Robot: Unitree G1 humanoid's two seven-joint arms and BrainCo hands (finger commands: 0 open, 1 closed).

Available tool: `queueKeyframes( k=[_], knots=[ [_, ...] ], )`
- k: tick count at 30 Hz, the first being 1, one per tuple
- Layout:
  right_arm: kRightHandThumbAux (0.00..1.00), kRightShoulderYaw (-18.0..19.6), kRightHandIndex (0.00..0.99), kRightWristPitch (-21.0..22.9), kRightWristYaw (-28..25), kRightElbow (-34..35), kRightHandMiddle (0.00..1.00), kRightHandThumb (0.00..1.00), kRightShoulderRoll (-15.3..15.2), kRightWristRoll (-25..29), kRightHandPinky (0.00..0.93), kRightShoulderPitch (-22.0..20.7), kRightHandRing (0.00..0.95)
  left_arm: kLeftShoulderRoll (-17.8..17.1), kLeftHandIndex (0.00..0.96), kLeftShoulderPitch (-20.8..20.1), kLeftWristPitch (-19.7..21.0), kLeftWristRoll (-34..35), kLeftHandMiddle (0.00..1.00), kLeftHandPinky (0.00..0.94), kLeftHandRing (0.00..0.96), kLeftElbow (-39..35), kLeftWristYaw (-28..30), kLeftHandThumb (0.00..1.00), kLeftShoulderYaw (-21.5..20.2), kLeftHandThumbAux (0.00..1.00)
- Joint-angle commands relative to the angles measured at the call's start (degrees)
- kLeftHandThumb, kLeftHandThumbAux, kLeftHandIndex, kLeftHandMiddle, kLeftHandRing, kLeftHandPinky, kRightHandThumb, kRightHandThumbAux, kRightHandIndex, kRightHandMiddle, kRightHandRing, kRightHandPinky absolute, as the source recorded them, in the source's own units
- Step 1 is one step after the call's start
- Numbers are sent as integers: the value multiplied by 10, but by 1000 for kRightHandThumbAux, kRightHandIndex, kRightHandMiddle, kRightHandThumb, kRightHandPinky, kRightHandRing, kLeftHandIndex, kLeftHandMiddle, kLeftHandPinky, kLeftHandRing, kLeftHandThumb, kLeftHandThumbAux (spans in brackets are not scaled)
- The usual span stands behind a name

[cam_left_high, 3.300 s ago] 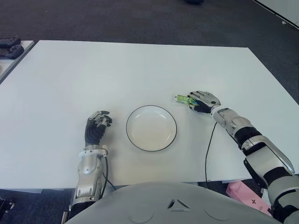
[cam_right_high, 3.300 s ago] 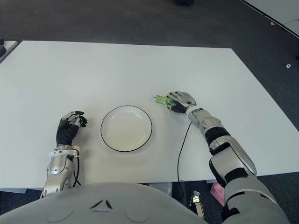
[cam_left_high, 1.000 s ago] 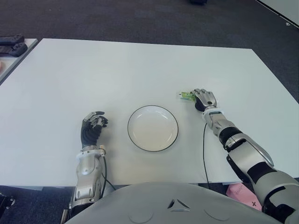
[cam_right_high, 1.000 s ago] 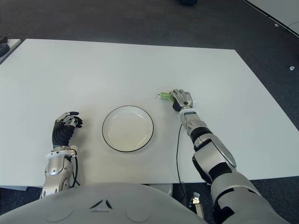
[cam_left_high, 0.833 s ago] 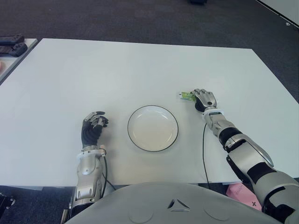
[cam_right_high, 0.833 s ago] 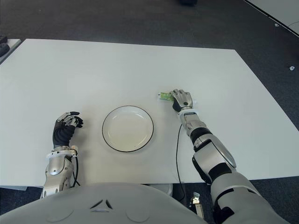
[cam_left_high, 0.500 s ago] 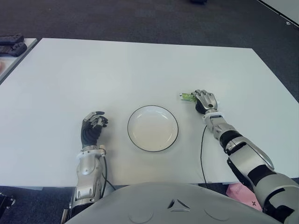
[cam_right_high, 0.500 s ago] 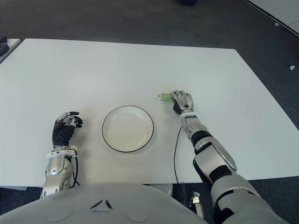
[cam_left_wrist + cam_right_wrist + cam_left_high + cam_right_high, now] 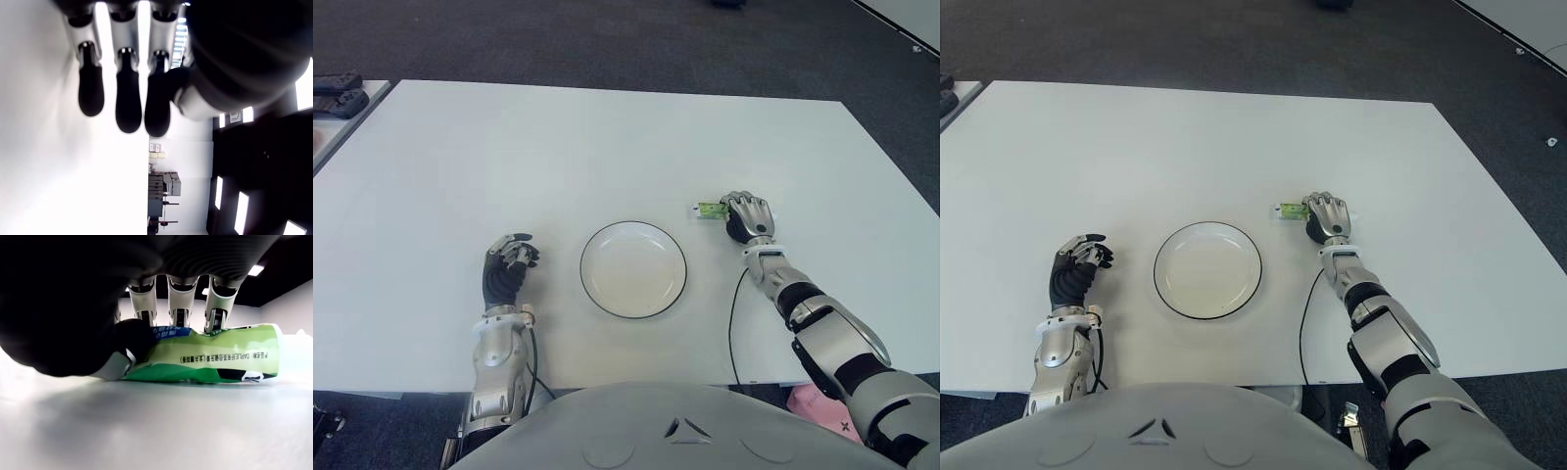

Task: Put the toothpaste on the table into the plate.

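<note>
Your right hand (image 9: 1325, 216) is closing its fingers (image 9: 178, 308) and thumb around the toothpaste (image 9: 215, 361), which is lying on the table (image 9: 607, 147). The plate (image 9: 633, 268) is sitting just to that hand's left. Your left hand (image 9: 507, 270) is showing to the left of the plate, fingers curled and holding nothing.

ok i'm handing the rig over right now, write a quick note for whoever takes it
Right hand: fingers closed around the green toothpaste, which lies on the table to the right of the plate.
Left hand: idle, left of the plate, fingers curled, holding nothing.
Done: toothpaste grasped.
Left: lift it, carry it over the plate, which holds nothing yet, and release.
</note>
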State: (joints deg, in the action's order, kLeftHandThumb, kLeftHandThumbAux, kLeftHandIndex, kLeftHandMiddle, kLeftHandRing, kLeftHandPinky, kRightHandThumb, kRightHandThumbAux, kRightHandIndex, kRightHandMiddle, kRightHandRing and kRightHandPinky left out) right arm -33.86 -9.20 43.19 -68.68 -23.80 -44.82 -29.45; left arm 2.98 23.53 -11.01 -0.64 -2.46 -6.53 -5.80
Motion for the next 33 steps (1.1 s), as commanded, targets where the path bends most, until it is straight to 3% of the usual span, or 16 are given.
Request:
queueKeyframes(
  k=[1,12,20,33],
  knots=[
    [680,9,396,-11,1,-6,552,851,15,15,876,45,874,-4,433,-4,-2,-3,602,559,584,5,4,694,1,723],
    [682,32,395,-23,47,37,542,847,11,26,805,47,827,-7,433,-3,9,-2,596,545,571,2,5,694,2,723],
    [685,65,393,-35,78,115,503,844,5,37,762,59,761,-9,433,-4,0,2,591,547,567,7,9,694,2,723],
    [678,86,432,-63,124,192,479,853,8,29,778,68,747,-4,433,-10,3,-3,602,562,581,12,-3,696,1,723]
  ],
)
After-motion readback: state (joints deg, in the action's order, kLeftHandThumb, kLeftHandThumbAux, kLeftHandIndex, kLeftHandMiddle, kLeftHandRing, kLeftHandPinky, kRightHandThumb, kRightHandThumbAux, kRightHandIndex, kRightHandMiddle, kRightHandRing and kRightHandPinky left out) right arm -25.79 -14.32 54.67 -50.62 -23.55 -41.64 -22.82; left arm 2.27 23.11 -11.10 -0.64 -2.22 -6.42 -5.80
